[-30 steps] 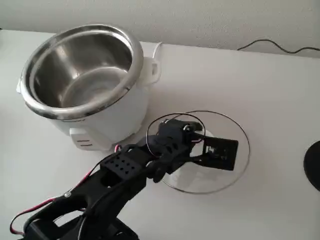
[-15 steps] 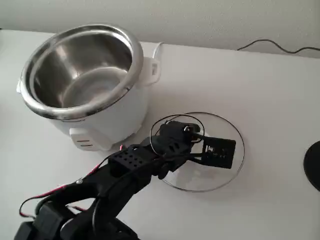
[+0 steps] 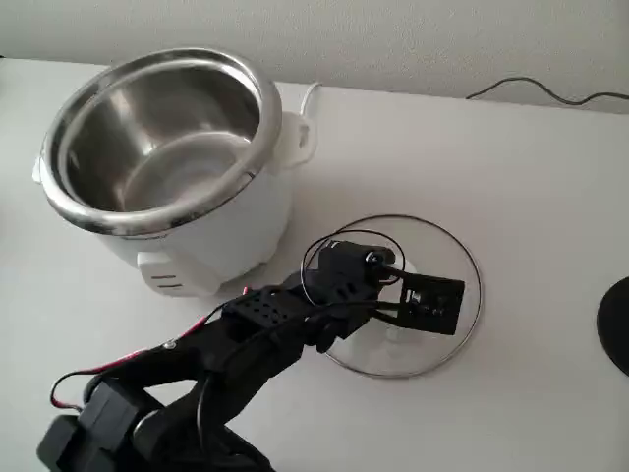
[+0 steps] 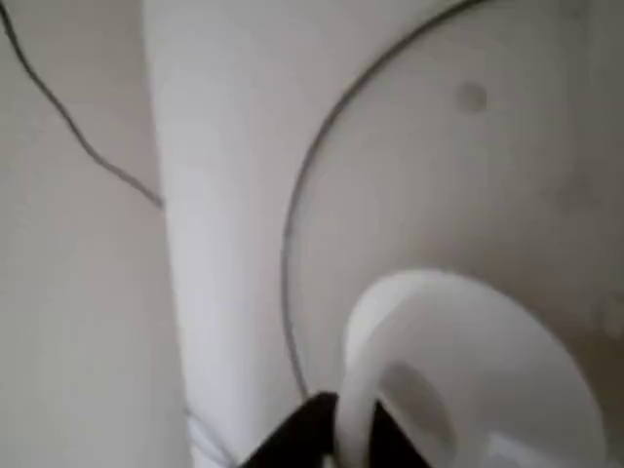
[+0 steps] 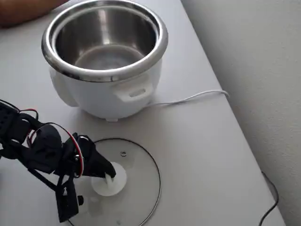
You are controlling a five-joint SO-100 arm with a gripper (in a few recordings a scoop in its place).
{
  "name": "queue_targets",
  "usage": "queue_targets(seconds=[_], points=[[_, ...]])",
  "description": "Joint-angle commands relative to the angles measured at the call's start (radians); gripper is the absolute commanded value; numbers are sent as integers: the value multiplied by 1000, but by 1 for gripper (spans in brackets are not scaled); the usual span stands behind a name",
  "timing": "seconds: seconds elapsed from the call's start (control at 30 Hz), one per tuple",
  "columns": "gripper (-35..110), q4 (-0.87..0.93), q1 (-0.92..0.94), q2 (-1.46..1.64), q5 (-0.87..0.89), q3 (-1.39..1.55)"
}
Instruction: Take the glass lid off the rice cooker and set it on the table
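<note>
The rice cooker [image 3: 216, 226] [image 5: 108, 94] stands uncovered, and its steel pot shows no contents. To its lower right in the fixed view, the glass lid [image 3: 442, 246] [image 5: 136, 188] lies flat on the white table [image 3: 511, 167] [image 5: 197, 141]. My gripper [image 3: 398, 295] [image 5: 108, 176] sits over the lid's middle and stays shut on its white knob [image 5: 115, 183]. The wrist view has the knob [image 4: 487, 361] close up, with a black fingertip [image 4: 312, 434] against it. The lid's metal rim [image 4: 292, 244] curves past, with the steam hole [image 4: 472, 97] beyond it.
A black round object [image 3: 617, 324] sits at the right edge of the fixed view. The cooker's white cord [image 5: 188, 99] trails toward the table's edge by the wall. A black cable [image 3: 541, 90] runs behind the table. Open table lies right of the lid.
The lid, held slightly raised and tilted a second ago, has come down flat onto the table. The gripper sank with it and kept its hold.
</note>
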Motion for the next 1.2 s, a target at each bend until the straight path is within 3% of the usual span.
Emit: queue_targets(seconds=[0.0,0.2,0.67,0.93,1.17], points=[[0,-69,-14,8,6,-34],[5,-80,-25,-32,3,-37],[32,8,-51,-72,-61,-34],[33,210,-14,100,-61,-32],[31,489,-23,413,-57,-28]])
